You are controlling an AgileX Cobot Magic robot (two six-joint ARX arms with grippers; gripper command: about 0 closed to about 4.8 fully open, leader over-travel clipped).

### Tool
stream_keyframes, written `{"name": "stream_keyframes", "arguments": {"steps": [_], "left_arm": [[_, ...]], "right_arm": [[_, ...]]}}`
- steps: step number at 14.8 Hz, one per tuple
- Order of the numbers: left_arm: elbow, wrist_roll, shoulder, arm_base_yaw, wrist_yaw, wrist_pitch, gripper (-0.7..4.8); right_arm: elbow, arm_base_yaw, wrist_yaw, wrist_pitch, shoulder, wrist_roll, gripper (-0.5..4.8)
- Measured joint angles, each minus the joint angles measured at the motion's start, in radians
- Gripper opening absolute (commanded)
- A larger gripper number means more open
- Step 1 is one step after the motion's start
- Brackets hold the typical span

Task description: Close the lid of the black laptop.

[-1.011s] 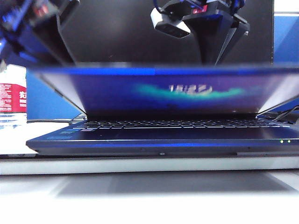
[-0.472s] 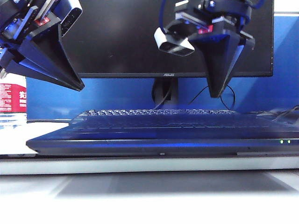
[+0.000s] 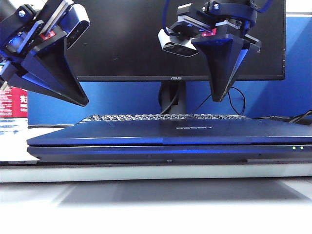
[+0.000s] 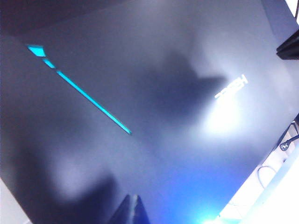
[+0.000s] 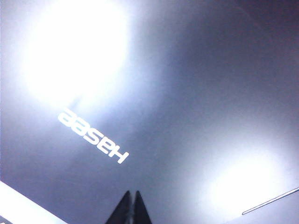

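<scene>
The black laptop (image 3: 146, 153) lies across the middle of the exterior view, green LEDs on its front edge. Its lid (image 3: 165, 132) lies flat on the base, dark back up, with the small logo (image 3: 194, 127) showing. My left gripper (image 3: 84, 103) hangs shut above the lid's left end, clear of it. Over the lid's right half my right gripper (image 3: 219, 99) is also shut and apart from it. The left wrist view shows shut fingertips (image 4: 132, 198) over the smooth lid (image 4: 140, 93). The right wrist view shows shut fingertips (image 5: 131, 193) near the Hasee lettering (image 5: 93, 136).
A black ASUS monitor (image 3: 146, 39) on a stand rises close behind the laptop and both arms. A patterned strip shows just behind the lid. A red-labelled bottle (image 3: 12, 105) stands at the left. Cables (image 3: 292, 118) lie at the right.
The lid has swung down from half open to flat on the base. Both grippers now hang shut a little above it; the right one has come down slightly.
</scene>
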Motion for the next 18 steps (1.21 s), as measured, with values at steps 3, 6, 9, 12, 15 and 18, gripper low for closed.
{"name": "stream_keyframes", "arguments": {"steps": [3,6,9,12,15,18], "left_arm": [[0.000,0.000,0.000,0.000,0.000,0.046,-0.03],[0.000,-0.020,0.000,0.000,0.009,0.094,-0.04],[0.000,-0.027,-0.105,0.000,0.010,0.166,-0.05],[0.001,-0.020,-0.391,0.000,-0.150,0.234,-0.05],[0.002,0.027,-0.735,0.000,-0.288,0.218,-0.05],[0.003,0.022,-1.024,0.000,-0.359,0.056,-0.05]], "right_arm": [[0.000,0.000,-0.002,0.032,0.000,0.003,-0.06],[0.000,-0.001,-0.087,0.127,-0.007,0.003,-0.06],[0.001,-0.002,-0.154,0.323,-0.168,0.035,-0.06],[0.000,-0.032,-0.132,0.435,-0.380,0.041,-0.06],[0.001,-0.029,-0.130,0.482,-0.603,0.011,-0.06],[-0.003,-0.029,-0.132,0.483,-0.803,-0.013,-0.06]]}}
